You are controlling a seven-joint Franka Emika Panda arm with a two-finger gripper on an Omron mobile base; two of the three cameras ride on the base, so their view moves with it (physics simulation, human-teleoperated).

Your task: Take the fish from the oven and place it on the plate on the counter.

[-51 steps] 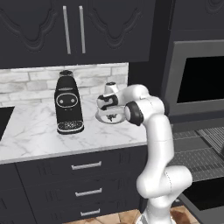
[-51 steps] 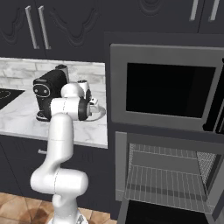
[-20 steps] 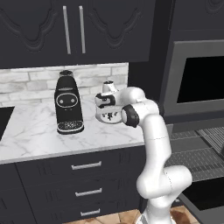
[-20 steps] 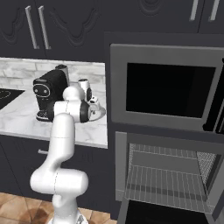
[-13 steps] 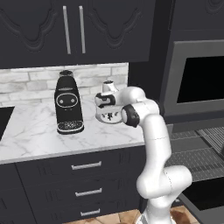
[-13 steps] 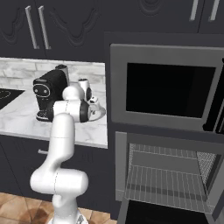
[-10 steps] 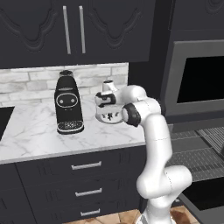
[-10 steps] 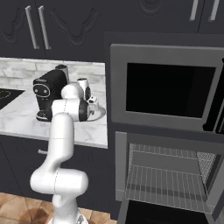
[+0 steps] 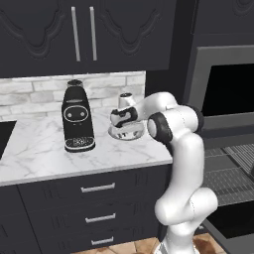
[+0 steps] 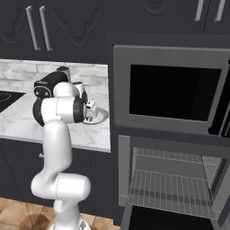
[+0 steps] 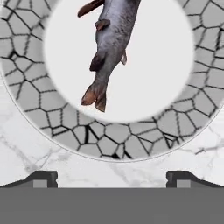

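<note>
Even, flat rendered light falls all around my gripper, with no visible lamp and no glare. Just ahead of my fingertips the plate has a centre so bright it is nearly blown out, plain white with no shading; the fish on it casts hardly any shadow. The counter beside my tips reads pale and soft, its grey veins slightly blurred. From behind me, the cabinets above and below my hand are very dark, their detail hard to read. The oven cavity, well off to my side, is grey. Edges look blocky and coarse, without lens distortion.
</note>
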